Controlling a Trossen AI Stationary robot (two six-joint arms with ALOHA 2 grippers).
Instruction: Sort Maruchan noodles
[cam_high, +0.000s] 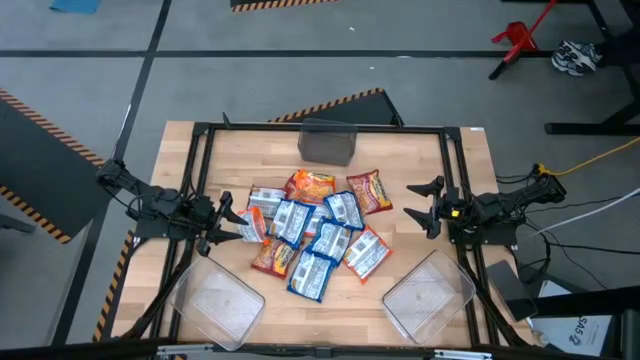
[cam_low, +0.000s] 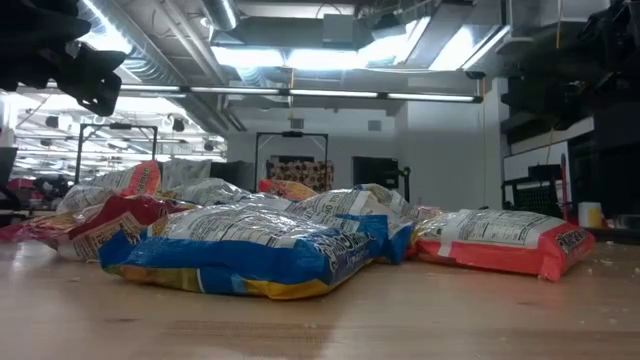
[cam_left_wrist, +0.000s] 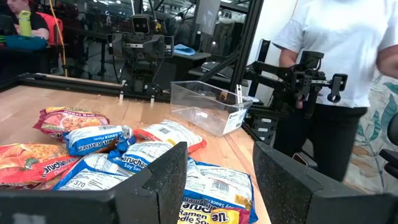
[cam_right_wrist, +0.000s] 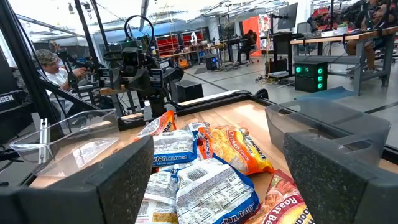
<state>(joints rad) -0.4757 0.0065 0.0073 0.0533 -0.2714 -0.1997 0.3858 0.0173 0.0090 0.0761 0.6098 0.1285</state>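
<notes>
The Maruchan noodles (cam_high: 315, 232) lie in a loose overlapping pile at the middle of the wooden table: blue-and-white, orange and red packets resting flat on the wood and on each other (cam_low: 260, 245). My left gripper (cam_high: 228, 222) stands open at the pile's left edge, held level above the table. In the left wrist view, packets (cam_left_wrist: 118, 155) show past its fingers. My right gripper (cam_high: 425, 205) stands open to the pile's right, also level. In the right wrist view, packets (cam_right_wrist: 205, 162) lie ahead of it. Neither gripper has anything between its fingers.
Three clear plastic bins stand around the pile: one at the far edge (cam_high: 327, 143), one near left (cam_high: 215, 300), one near right (cam_high: 428, 293). A black frame (cam_high: 205, 160) borders the table. A person in a white shirt (cam_left_wrist: 348, 50) stands beyond the near side.
</notes>
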